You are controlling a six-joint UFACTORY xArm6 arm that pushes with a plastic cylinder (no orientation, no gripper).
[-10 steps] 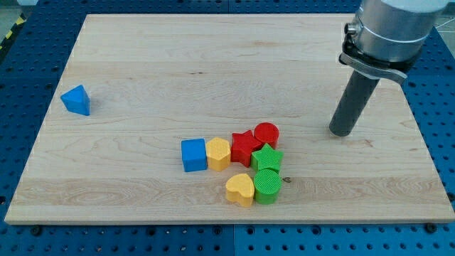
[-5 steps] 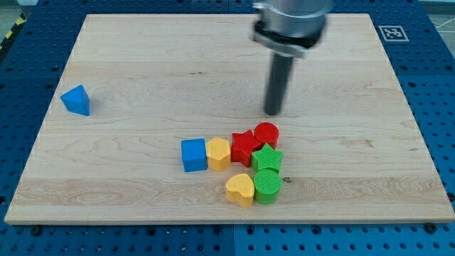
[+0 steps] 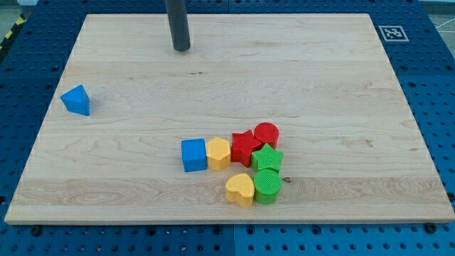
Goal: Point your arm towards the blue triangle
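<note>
The blue triangle (image 3: 76, 100) lies alone near the left edge of the wooden board (image 3: 313, 78). My tip (image 3: 181, 49) rests on the board near the view's top, well to the upper right of the blue triangle and apart from it. Only the lower part of the dark rod shows.
A cluster of blocks lies at the lower middle: blue cube (image 3: 193, 155), yellow hexagon (image 3: 218, 153), red star (image 3: 244, 148), red cylinder (image 3: 266, 134), green star (image 3: 267, 159), green cylinder (image 3: 267, 186), yellow heart (image 3: 240, 189). A marker tag (image 3: 392, 33) sits at the top right corner.
My tip has moved from the board's right side across to the upper left, toward the view's top. No block has moved.
</note>
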